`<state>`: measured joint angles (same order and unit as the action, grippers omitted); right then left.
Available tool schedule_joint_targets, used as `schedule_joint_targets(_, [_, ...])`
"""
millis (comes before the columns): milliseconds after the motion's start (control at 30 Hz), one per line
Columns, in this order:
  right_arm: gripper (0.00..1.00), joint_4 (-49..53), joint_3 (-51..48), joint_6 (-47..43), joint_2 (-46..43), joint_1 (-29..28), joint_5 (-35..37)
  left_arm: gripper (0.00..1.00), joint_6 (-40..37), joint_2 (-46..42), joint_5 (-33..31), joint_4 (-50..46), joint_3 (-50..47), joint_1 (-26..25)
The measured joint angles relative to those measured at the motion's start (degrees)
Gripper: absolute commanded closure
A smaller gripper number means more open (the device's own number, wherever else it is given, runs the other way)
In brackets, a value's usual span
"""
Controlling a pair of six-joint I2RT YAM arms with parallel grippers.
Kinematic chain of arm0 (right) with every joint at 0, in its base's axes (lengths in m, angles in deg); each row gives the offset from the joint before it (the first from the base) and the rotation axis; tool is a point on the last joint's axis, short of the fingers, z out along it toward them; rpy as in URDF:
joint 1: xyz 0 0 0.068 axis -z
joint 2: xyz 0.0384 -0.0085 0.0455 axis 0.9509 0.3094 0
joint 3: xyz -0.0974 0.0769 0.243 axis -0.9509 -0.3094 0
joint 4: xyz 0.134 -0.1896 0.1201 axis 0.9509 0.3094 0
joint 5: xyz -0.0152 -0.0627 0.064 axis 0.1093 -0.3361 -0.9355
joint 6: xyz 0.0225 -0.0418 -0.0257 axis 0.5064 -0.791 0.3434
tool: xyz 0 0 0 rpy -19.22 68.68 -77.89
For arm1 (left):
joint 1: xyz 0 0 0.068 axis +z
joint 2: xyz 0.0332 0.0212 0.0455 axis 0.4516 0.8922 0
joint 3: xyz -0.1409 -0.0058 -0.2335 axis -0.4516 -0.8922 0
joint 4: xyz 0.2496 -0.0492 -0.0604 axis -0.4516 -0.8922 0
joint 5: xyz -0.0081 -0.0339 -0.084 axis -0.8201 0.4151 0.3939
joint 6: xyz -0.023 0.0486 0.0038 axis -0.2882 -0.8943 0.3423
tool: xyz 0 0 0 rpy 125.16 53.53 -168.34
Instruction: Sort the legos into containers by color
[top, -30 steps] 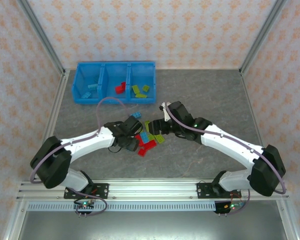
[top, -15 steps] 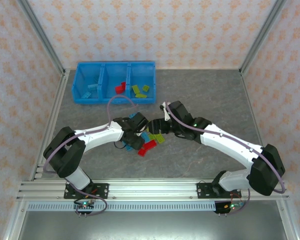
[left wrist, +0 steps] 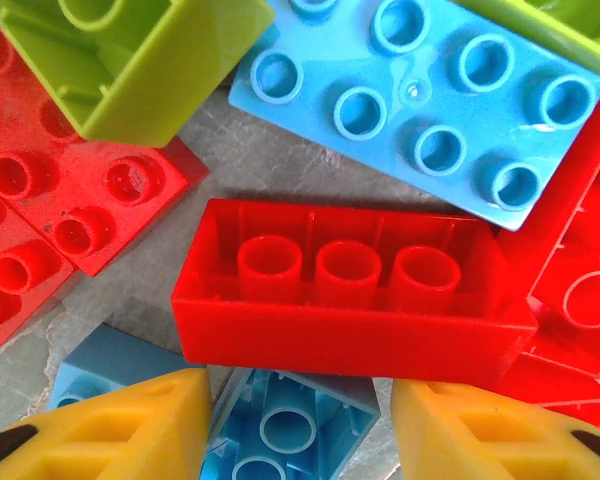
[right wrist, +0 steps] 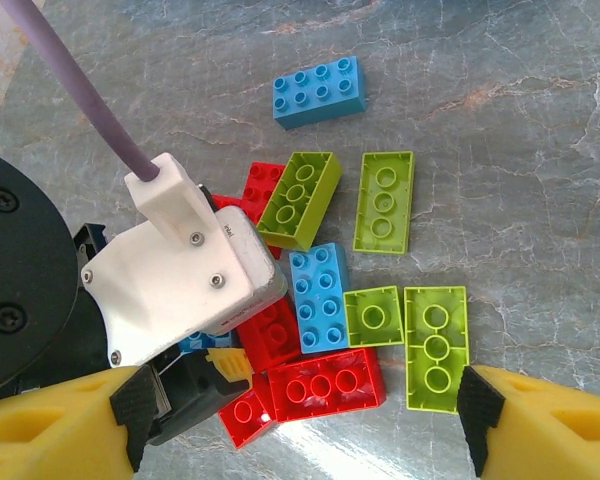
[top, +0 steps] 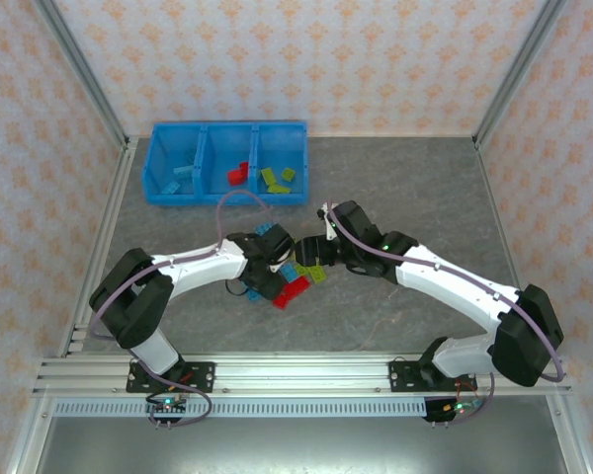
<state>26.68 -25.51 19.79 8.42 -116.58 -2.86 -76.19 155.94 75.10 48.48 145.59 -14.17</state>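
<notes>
Grey marbled desk (top: 405,178) in a papered booth. The bright blue three-compartment plastic tray (top: 227,198) sits far left, and a loose pile of small studded plastic bricks (top: 301,279) lies mid-desk between the two arms. Tray sort so far: light blue in the left compartment, red in the middle, lime green in the right.

Left end effector (left wrist: 300,430) is down in the left side of the pile.
- Its fingers are set partway apart, a narrower gap than the right's.
- A light blue plastic brick, hollow side up (left wrist: 285,440), sits right in that gap and just about fills it.
- I can't tell whether the pads bear on it yet.

The key relation is the red plastic brick, hollow side up (left wrist: 350,300), which lies just past the fingertips.
- Its long axis runs parallel to the line between the fingers, and it's longer than the gap.
- Its near edge overlaps the light blue one.

My read is that light blue is the pick, not red. Squeeze, lift straight up, then carry far-left to the left compartment. The right end effector is slightly the nearer one to the tray. The risk is that the overlapping red brick gets dragged or tipped on the lift.

Right end effector (right wrist: 302,430) hovers over the right side of the pile, fingers spread wide and holding nothing. A long lime green plastic brick (right wrist: 435,345) lies below it, toward the right finger. Its long axis runs across the closing line, so the short side is presented. That looks like an easy next grab for that arm.
</notes>
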Motion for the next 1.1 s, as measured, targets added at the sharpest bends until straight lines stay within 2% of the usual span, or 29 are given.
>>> schedule_joint_targets(133, [0.19,0.3,0.0,0.0,0.0,0.0,0.0,0.42,0.2,0.0,0.7,0.1,-0.1,-0.4])
schedule_joint_targets(333, [0.19,1.1,0.0,0.2,0.0,-0.4,-1.3,0.42,1.5,-1.8,1.8,2.1,-2.8,-1.0])
schedule_joint_targets(567, [0.19,1.1,0.0,0.3,0.0,-1.1,-3.1,0.44,5.0,-4.6,-0.3,2.0,-5.5,-1.4])
schedule_joint_targets(733, [0.19,1.2,0.0,0.2,0.9,-1.7,-4.8,0.38,7.6,-6.1,0.1,2.1,-7.6,-1.8])
schedule_joint_targets(867, [0.19,2.0,0.3,0.2,2.1,-1.9,-5.8,0.37,9.1,-6.1,0.3,2.0,-8.9,-2.0])
schedule_joint_targets(933, [0.19,2.5,0.6,0.0,2.3,-2.0,-6.0,0.41,10.0,-6.1,0.3,2.1,-9.3,-2.2])
schedule_joint_targets(1100, [0.19,3.7,0.8,-0.3,2.8,-2.4,-6.2,0.65,12.2,-6.2,-0.4,2.3,-10.2,-2.7])
